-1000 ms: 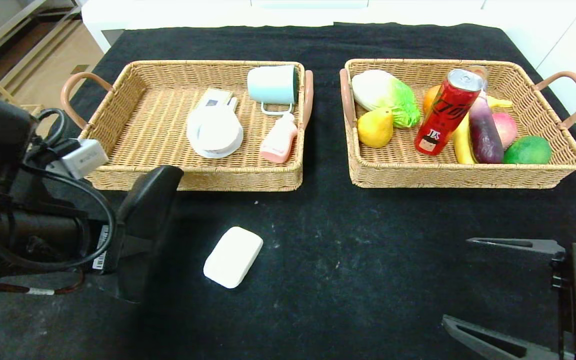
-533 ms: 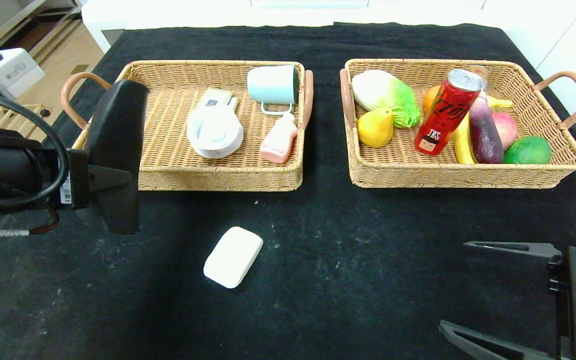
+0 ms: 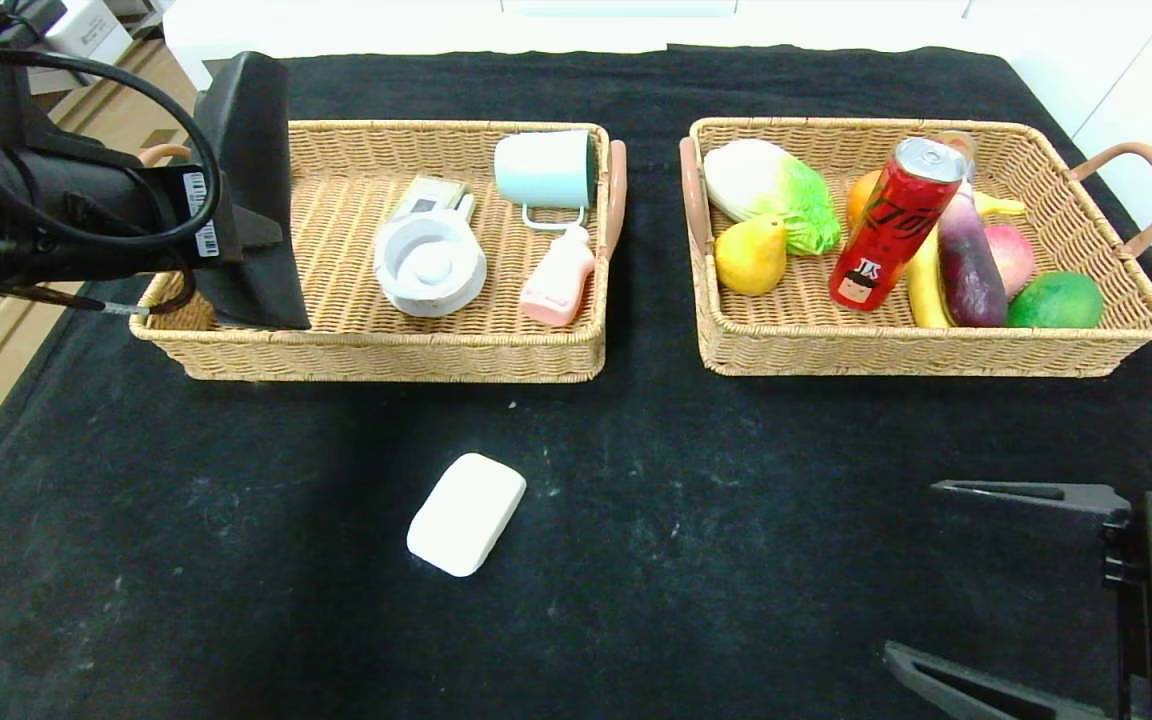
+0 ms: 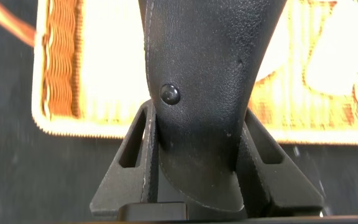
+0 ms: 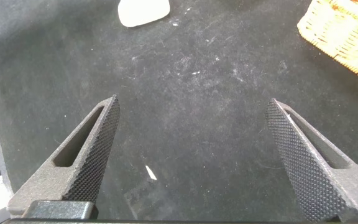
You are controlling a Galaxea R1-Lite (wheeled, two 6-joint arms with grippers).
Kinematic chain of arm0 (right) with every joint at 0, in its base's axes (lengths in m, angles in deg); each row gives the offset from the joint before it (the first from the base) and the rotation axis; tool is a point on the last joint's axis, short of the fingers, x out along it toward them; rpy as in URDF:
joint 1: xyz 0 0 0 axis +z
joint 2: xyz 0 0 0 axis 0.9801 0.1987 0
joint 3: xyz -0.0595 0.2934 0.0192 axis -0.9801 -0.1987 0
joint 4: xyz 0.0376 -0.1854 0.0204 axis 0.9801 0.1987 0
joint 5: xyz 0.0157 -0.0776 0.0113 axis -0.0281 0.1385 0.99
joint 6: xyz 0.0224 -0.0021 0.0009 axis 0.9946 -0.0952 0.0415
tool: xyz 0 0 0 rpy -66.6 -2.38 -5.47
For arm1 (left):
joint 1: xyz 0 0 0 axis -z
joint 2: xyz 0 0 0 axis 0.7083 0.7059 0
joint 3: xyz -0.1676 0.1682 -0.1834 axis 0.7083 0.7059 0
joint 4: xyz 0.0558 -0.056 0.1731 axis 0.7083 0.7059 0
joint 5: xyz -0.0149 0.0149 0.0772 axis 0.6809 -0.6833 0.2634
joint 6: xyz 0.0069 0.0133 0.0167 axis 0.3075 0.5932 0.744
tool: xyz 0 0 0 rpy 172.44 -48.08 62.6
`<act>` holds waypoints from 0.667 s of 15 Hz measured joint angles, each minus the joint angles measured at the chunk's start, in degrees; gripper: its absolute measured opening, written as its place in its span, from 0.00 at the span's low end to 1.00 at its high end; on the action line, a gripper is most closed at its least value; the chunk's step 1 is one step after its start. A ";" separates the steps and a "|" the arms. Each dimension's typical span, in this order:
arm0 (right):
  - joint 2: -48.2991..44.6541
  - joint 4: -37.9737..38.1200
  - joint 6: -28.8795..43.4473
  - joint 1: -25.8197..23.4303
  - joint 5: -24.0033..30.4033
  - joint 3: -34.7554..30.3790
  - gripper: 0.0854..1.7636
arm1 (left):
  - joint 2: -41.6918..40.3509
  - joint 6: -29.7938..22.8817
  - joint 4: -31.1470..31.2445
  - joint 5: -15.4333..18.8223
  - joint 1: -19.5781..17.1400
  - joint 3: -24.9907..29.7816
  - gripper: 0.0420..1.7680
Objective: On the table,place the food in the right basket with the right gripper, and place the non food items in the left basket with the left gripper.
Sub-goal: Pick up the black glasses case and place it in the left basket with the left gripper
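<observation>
My left gripper [image 3: 226,235] is shut on a black leather case [image 3: 251,190] and holds it upright over the left end of the left basket [image 3: 386,355]. In the left wrist view the case [image 4: 210,74] fills the gap between my fingers [image 4: 138,155], with my left gripper [image 4: 197,115] above the basket's front rim [image 4: 328,134]. A white soap bar [image 3: 466,513] lies on the black table in front of the baskets; it also shows in the right wrist view [image 5: 143,10]. My right gripper [image 3: 914,570] is open and empty at the front right, with bare cloth between its jaws [image 5: 192,106].
The left basket holds a white round dish [image 3: 429,263], a mint cup [image 3: 546,170], a pink bottle [image 3: 558,280] and a small card [image 3: 426,197]. The right basket [image 3: 916,350] holds cabbage [image 3: 766,190], a pear [image 3: 751,257], a red can [image 3: 894,225], an eggplant [image 3: 968,260] and other fruit.
My left arm has lifted the black case from the table's front left and carried it back, over the left end of the left basket. The right arm has barely moved.
</observation>
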 joint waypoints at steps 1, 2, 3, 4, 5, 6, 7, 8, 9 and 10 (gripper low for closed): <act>-0.11 0.00 -0.02 0.00 0.00 0.00 0.97 | 1.41 0.06 -1.56 0.00 -0.46 -0.89 0.42; -0.17 -0.02 -0.02 0.00 0.01 0.00 0.97 | 2.79 0.06 -3.41 0.04 -0.96 -1.63 0.42; -0.22 0.00 -0.05 0.05 0.04 0.00 0.97 | 4.13 0.11 -4.63 0.09 -1.45 -2.46 0.42; -0.22 -0.02 -0.05 0.10 0.09 -0.06 0.97 | 5.41 0.11 -5.29 0.15 -1.77 -3.69 0.42; -0.22 -0.02 -0.09 0.10 0.09 -0.15 0.97 | 6.57 0.09 -5.53 0.17 -2.01 -4.85 0.42; -0.22 -0.07 -0.07 0.24 0.04 -0.20 0.97 | 7.69 0.06 -5.69 0.26 -2.29 -6.14 0.42; -0.24 -0.10 -0.02 0.35 0.04 -0.20 0.97 | 8.66 0.04 -5.92 0.34 -2.56 -7.09 0.42; -0.26 -0.10 -0.07 0.40 0.01 -0.20 0.97 | 9.57 0.09 -6.86 0.48 -2.83 -7.84 0.42; -0.28 -0.11 -0.05 0.41 -0.02 -0.20 0.97 | 10.42 0.11 -7.63 0.52 -3.17 -8.36 0.42; -0.28 -0.10 -0.05 0.41 0.00 -0.23 0.97 | 11.30 0.09 -8.42 0.52 -3.58 -9.02 0.42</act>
